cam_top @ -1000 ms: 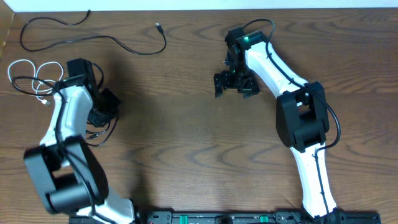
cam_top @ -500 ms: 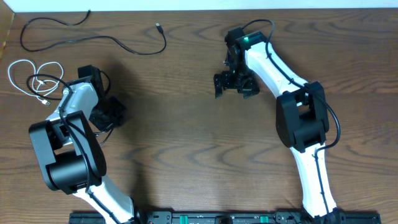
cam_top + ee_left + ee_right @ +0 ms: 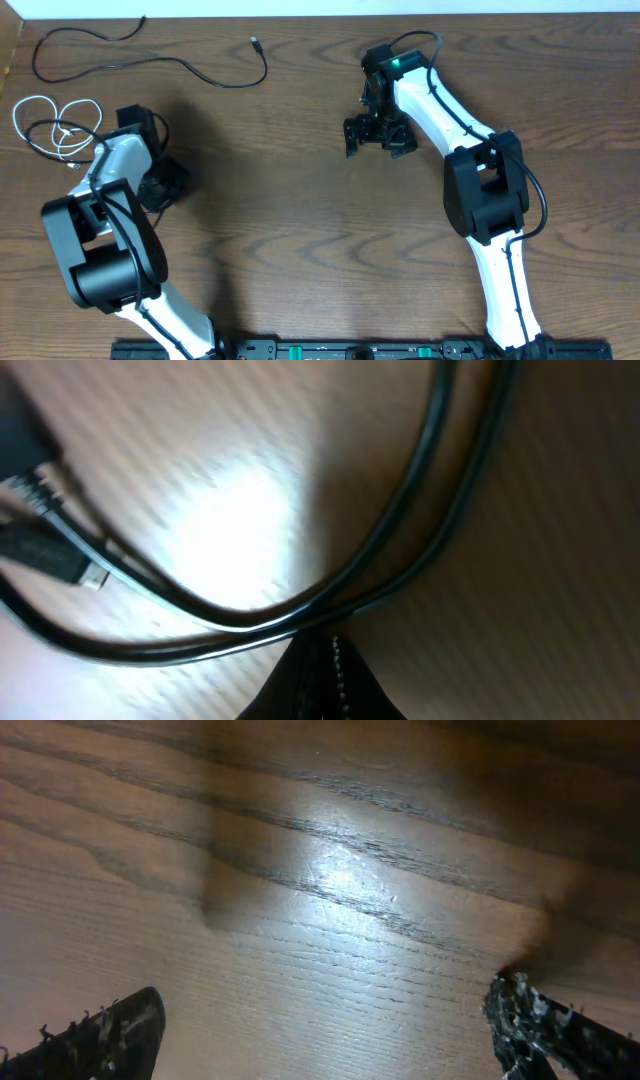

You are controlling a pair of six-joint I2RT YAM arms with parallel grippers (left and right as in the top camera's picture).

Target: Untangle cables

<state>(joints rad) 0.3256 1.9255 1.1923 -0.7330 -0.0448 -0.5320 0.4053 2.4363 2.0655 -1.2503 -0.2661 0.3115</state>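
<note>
A white cable (image 3: pixel 40 103) lies in loops at the far left, with my left arm's own black wire looping above it. In the left wrist view two strands of a thin black cable (image 3: pixel 420 510) bend across the wood and meet the tip of the left gripper (image 3: pixel 330 665), whose fingers are pressed together on it. A small plug (image 3: pixel 55 557) lies at the left. A second black cable (image 3: pixel 190 68) lies apart along the back. My right gripper (image 3: pixel 380 137) is open and empty over bare wood, as the right wrist view (image 3: pixel 330 1030) shows.
The wooden table (image 3: pixel 300 230) ends at a pale wall at the back. The separate black cable's plug (image 3: pixel 255 42) lies at the back centre. Thick black wires run along both white arms. The arm bases stand at the front edge.
My left arm has swung and its gripper shifted slightly left and toward the front. The black cable loop beside it has pulled in out of sight. The right arm has not moved.
</note>
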